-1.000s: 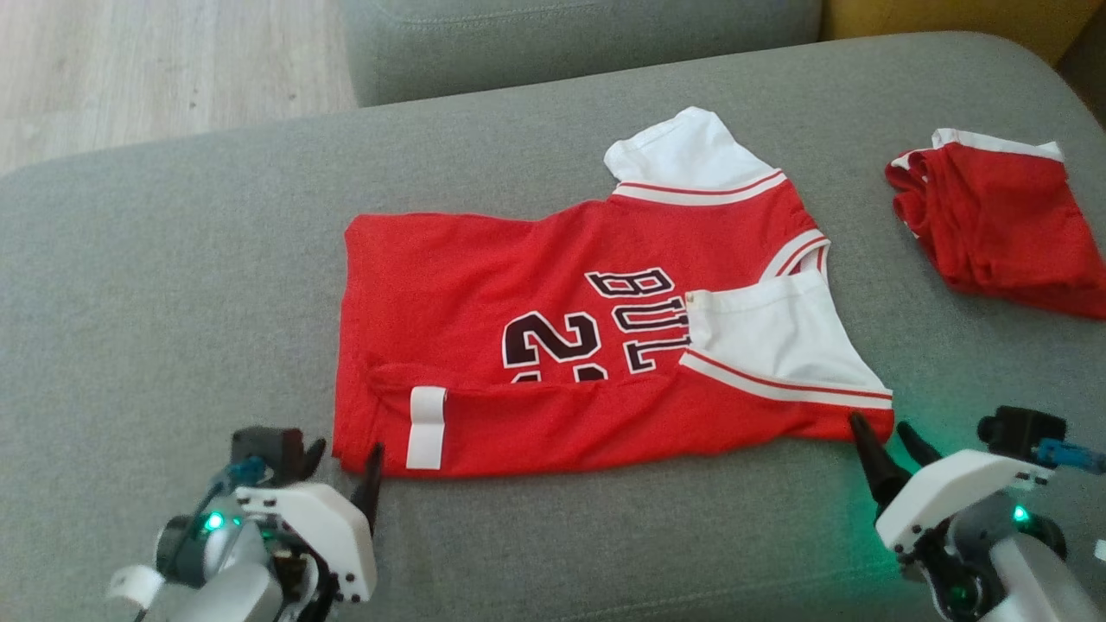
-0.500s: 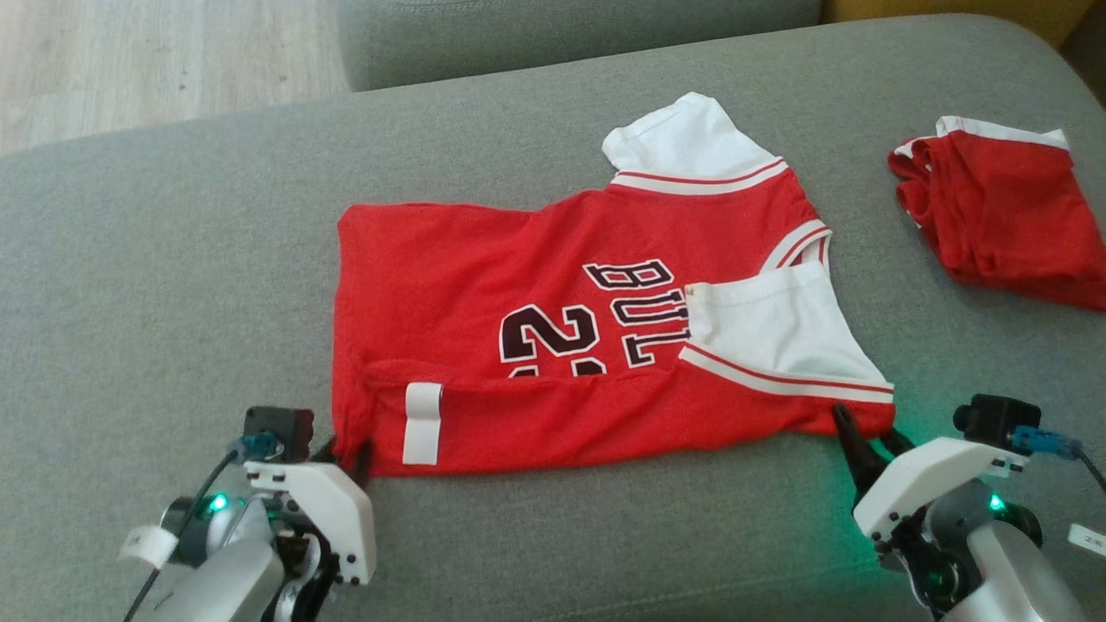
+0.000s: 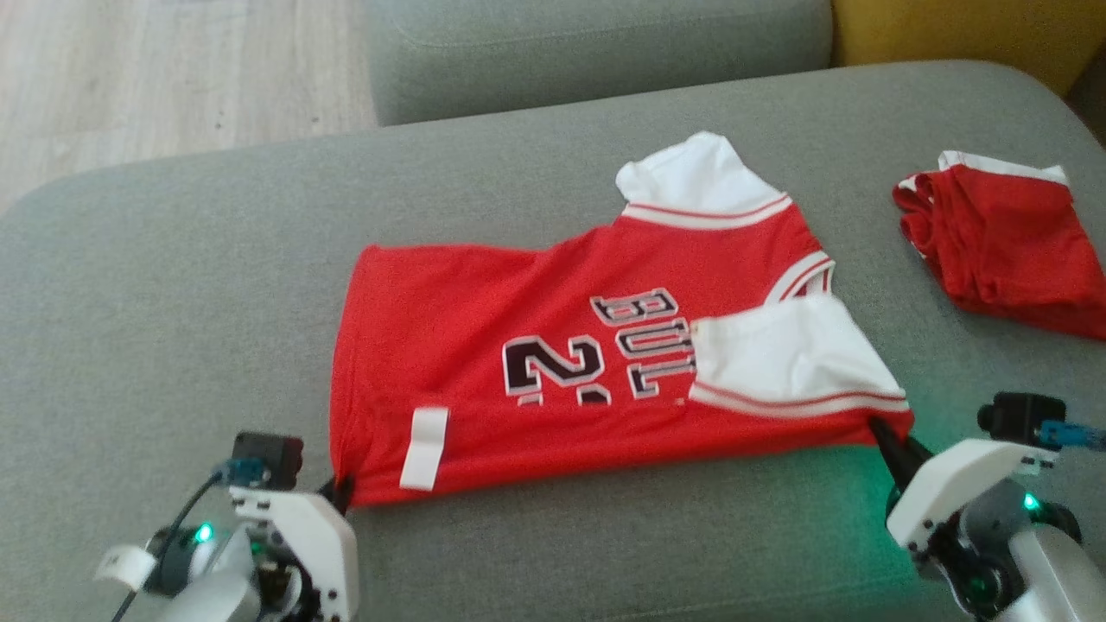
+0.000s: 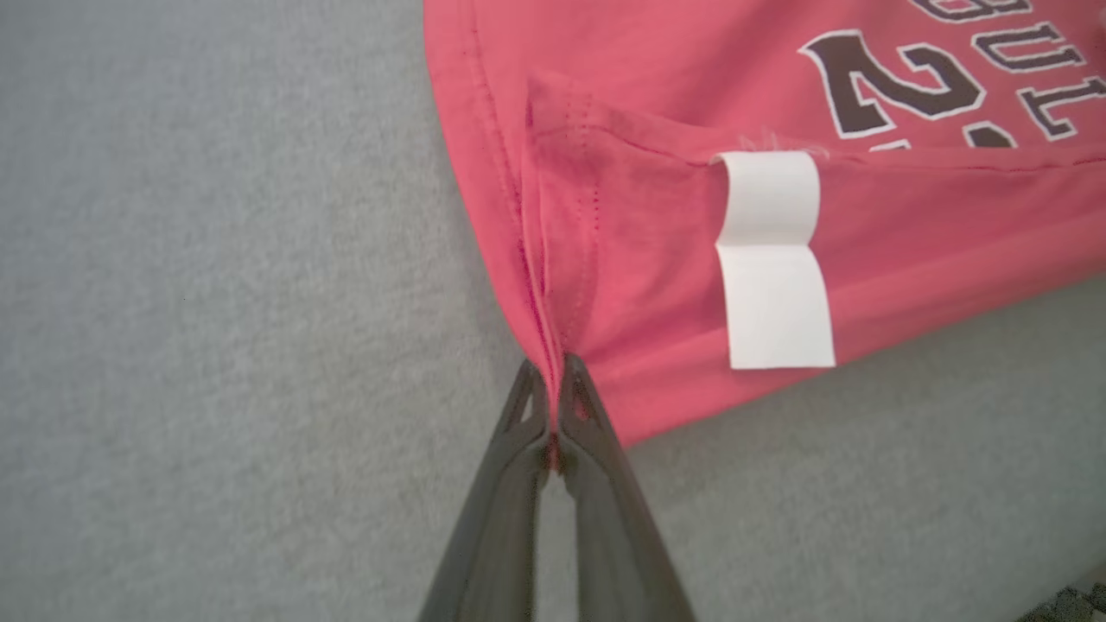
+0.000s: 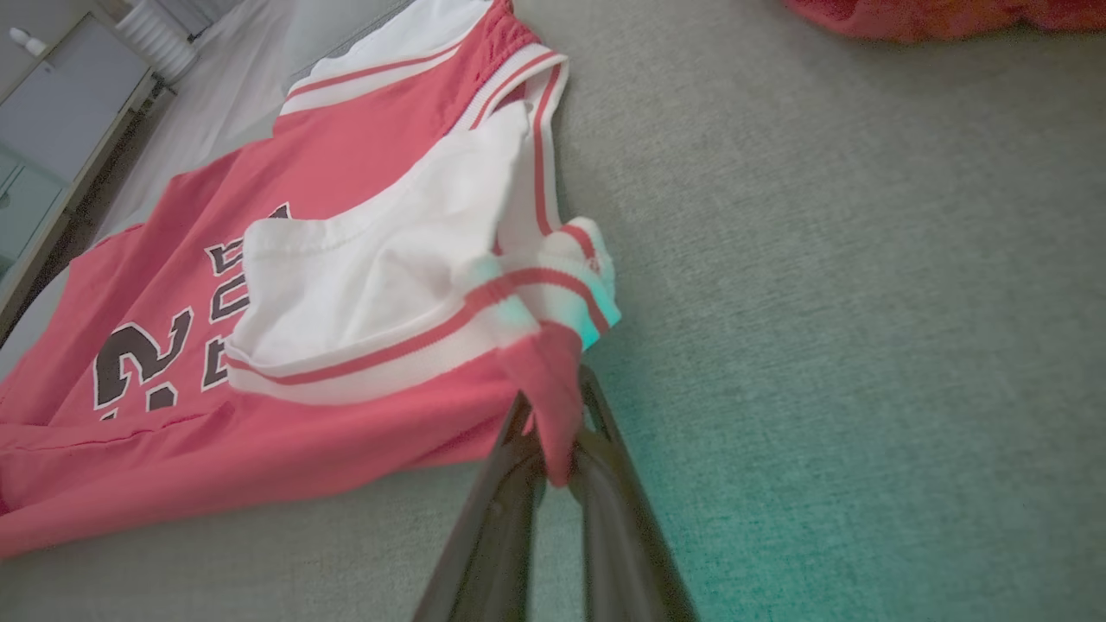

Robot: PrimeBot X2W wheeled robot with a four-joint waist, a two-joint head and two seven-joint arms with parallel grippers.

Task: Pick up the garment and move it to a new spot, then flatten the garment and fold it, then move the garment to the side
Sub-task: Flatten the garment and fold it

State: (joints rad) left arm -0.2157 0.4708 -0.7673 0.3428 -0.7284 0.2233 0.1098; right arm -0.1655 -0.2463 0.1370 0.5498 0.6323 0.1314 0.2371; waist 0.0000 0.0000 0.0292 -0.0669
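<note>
The garment (image 3: pixel 536 345) is a red jersey with white sleeves and dark lettering, spread on the grey sofa seat (image 3: pixel 173 302) with its near side folded over. My left gripper (image 3: pixel 340 491) is shut on the jersey's near left hem corner; in the left wrist view the red cloth (image 4: pixel 605 259) is pinched between the two dark fingers (image 4: pixel 596 449) of that gripper (image 4: pixel 549 393). My right gripper (image 3: pixel 890 436) is shut on the near right corner below the white sleeve (image 5: pixel 380 268); in the right wrist view a red fold drapes over the tips of this gripper (image 5: pixel 553 406).
A second red garment (image 3: pixel 1007 242) with white trim lies bunched at the seat's far right. A white label (image 3: pixel 425 436) hangs at the jersey's near hem. The sofa back (image 3: pixel 596 43) rises behind, wooden floor (image 3: pixel 173 78) beyond the left edge.
Both grippers went from open beside the near edge to shut on the jersey's two near corners. The near edge now looks pulled taut. The head camera has shifted slightly.
</note>
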